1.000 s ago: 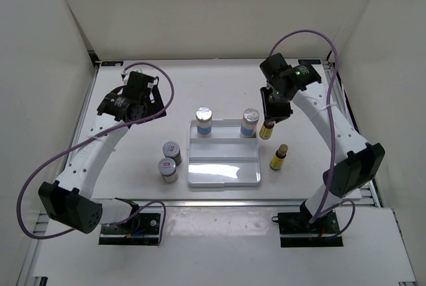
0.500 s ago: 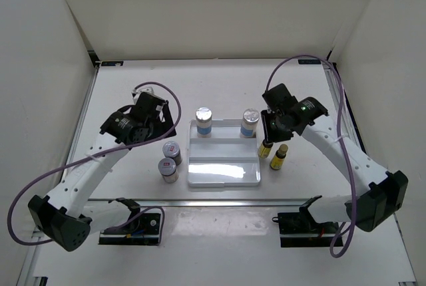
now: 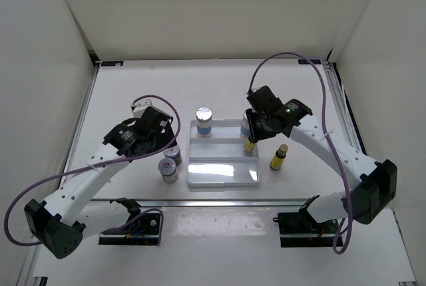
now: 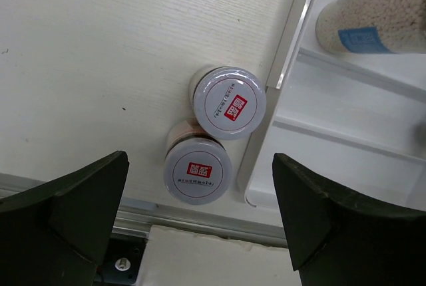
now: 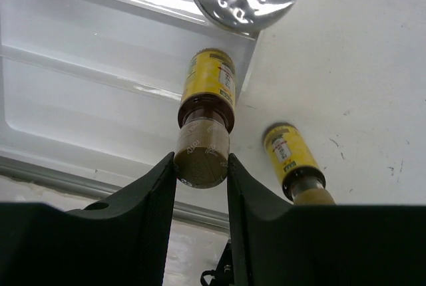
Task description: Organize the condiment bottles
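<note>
Tiny yellow tan-capped bottle (image 5: 207,83), clamped by its cap in the right gripper (image 5: 202,163), is at the 3 o'clock rim of the white stepped tray (image 3: 200,142); the left gripper (image 4: 200,183) gapes wide above two squat silver-lidded jars (image 4: 229,103) at its 9 o'clock edge.

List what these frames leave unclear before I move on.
Right shaker: top view, its cap is behind the right jaws; right wrist view, top edge cuts the cap.
Left shaker: left wrist view, cut by the right edge.
Held yellow bottle: its underside can't be seen; the bottle itself hides it.
Jar lid print: too small to read.
</note>
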Controlling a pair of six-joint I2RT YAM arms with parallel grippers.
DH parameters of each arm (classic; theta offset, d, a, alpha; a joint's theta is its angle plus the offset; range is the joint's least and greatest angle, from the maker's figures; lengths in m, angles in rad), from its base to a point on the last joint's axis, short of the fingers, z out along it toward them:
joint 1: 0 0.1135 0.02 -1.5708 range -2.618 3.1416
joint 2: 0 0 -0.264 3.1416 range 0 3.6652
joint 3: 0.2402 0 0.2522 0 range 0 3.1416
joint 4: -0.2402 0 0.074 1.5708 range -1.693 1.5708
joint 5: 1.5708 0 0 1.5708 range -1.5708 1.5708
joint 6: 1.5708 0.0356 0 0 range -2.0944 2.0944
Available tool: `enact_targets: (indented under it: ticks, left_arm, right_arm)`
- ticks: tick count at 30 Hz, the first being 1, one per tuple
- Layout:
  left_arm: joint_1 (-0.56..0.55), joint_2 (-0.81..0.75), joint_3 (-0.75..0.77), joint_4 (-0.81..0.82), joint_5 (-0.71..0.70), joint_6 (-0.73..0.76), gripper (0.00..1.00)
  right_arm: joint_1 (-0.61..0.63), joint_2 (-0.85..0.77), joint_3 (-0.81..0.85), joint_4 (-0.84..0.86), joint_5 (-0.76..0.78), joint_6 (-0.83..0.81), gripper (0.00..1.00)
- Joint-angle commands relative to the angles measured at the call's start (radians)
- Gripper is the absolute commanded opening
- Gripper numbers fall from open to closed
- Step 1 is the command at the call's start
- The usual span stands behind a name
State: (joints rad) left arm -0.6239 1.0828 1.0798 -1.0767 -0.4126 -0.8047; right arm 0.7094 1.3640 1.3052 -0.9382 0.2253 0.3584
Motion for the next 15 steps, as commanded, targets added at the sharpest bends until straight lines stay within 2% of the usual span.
enact_targets:
  ticks: [1, 5, 7, 8, 9, 12, 15]
  left_arm:
    - [-0.003, -0.066, -0.033, 0.0, -0.031, -0.125, 1.0]
    - [-0.013, -0.054, -0.034, 0.011, -0.002, -0.111, 1.0]
    - [-0.013, -0.02, -0.034, 0.011, -0.002, -0.068, 1.0]
    - [-0.013, -0.008, -0.034, 0.011, -0.002, -0.057, 1.0]
    - [-0.013, 0.002, -0.034, 0.011, -0.002, -0.057, 1.0]
    - [-0.013, 0.012, -0.058, 0.011, -0.011, -0.057, 1.0]
    - [-0.022, -0.006, -0.086, 0.011, -0.072, -0.088, 1.0]
  right_arm:
    - [0.013, 0.046, -0.006, 0.113, 0.029, -0.018, 0.0]
    - [0.013, 0.095, -0.024, 0.139, 0.029, -0.018, 0.0]
    - [0.013, 0.105, -0.033, 0.15, 0.029, -0.018, 0.07]
    - [0.022, 0.106, -0.034, 0.15, 0.029, -0.027, 0.16]
    - [0.022, 0.106, -0.034, 0.15, 0.02, -0.027, 0.39]
    - [0.022, 0.083, -0.023, 0.141, 0.045, -0.036, 0.77]
    - [0.033, -0.009, -0.012, 0.101, 0.118, -0.036, 0.88]
